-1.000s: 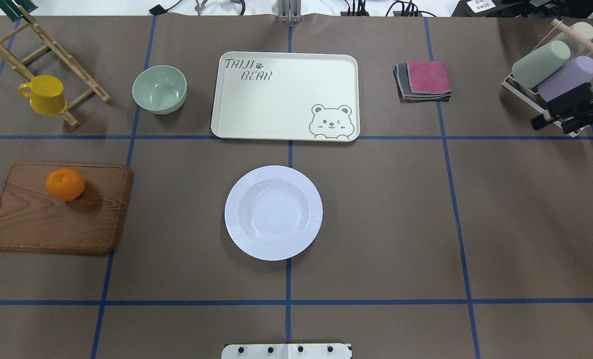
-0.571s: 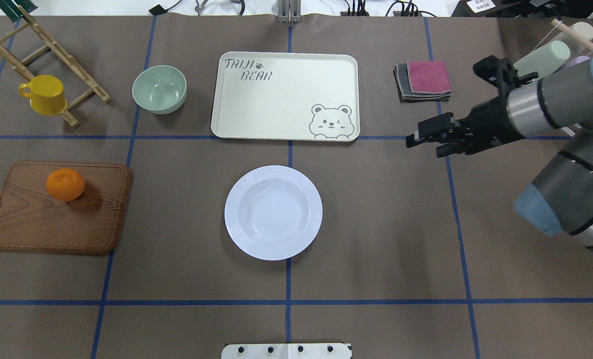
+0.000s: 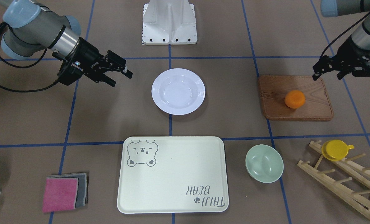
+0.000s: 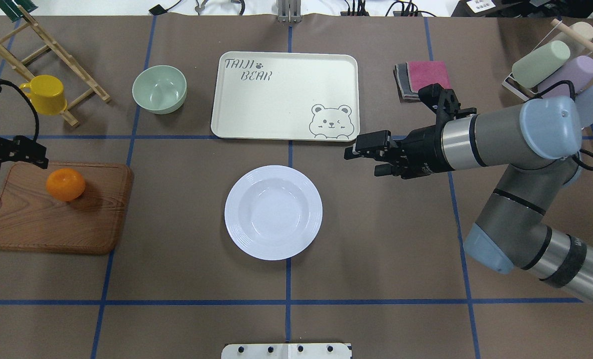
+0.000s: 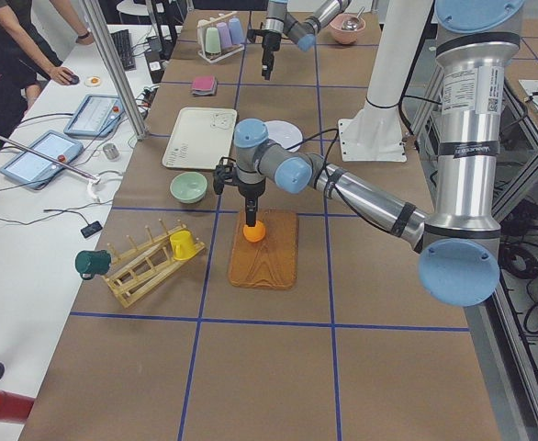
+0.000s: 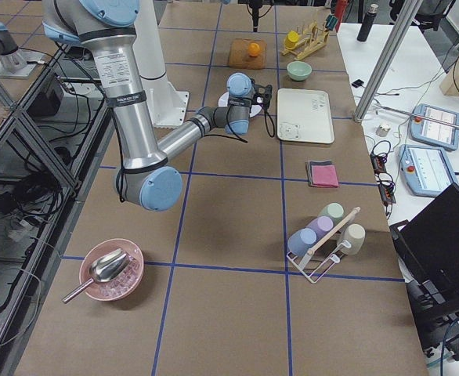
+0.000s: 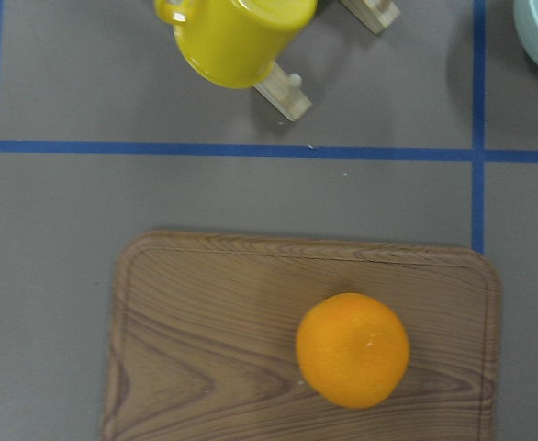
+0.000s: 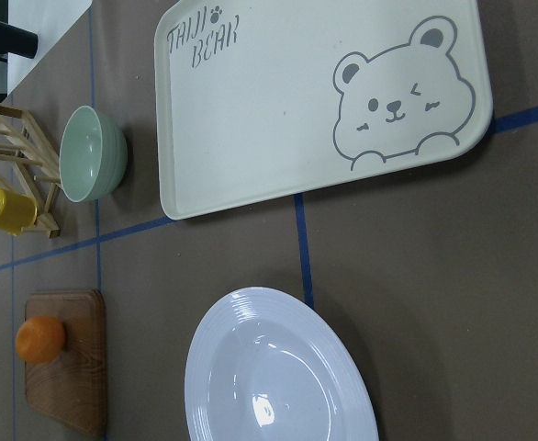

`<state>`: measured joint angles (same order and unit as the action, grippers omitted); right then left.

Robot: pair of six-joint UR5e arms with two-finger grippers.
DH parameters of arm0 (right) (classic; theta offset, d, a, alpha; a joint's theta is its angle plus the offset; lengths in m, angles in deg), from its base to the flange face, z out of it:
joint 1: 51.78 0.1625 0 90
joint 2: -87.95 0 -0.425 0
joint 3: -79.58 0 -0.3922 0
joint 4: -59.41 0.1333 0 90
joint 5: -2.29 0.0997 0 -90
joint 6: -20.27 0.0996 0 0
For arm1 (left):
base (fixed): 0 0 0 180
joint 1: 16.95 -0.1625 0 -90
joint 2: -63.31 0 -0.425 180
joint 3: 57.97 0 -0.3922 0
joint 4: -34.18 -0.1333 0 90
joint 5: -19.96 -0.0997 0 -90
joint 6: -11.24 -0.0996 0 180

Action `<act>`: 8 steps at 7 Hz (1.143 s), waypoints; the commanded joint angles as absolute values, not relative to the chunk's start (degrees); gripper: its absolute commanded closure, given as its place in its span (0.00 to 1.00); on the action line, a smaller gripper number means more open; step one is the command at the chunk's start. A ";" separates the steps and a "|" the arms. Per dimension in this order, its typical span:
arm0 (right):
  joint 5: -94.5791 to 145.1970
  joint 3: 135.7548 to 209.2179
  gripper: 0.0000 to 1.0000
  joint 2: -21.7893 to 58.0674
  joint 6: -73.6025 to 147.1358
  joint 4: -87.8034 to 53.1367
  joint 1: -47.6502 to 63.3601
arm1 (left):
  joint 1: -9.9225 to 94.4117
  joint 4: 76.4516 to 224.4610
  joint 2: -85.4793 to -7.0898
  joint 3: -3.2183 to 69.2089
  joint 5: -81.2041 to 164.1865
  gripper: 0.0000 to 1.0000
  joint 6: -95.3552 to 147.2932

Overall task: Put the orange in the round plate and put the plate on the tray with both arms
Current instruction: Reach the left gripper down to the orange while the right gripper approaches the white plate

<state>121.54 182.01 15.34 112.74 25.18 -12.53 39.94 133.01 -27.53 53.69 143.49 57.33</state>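
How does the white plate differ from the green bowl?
The round plate is white, wide and shallow with a ridged rim; the green bowl is pale green, narrower and deeper. The round plate sits at the table's middle; the green bowl sits beside the tray. Both are round, upright and empty.

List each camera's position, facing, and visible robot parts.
Front-facing: across the table, facing the robot's base; left gripper at right, right gripper at left.
Overhead: behind the base, looking forward-down; same grippers, sides swapped.
Exterior left: table's end; left arm near.
Exterior right: opposite end; right arm near.
Left wrist: down on the orange; no body.
Right wrist: down on round plate, tray; no body.
Both wrists share the orange.
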 commanded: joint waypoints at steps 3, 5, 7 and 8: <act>116.21 181.71 0.00 16.67 113.25 26.89 -17.75 | 36.76 140.88 -32.13 43.37 142.30 0.02 62.64; 116.19 181.62 0.00 16.67 113.25 26.98 -17.94 | 36.14 141.57 -32.23 41.97 142.30 0.02 62.92; 116.11 181.71 0.00 16.67 113.25 26.98 -17.94 | 35.35 143.95 -32.23 39.86 142.30 0.02 63.96; 116.11 181.71 0.00 16.67 113.25 26.98 -17.94 | 34.13 143.95 -32.23 39.85 142.30 0.02 64.93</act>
<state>116.13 181.70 16.67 113.25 26.98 -17.92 35.27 143.52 -32.20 40.26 142.30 63.87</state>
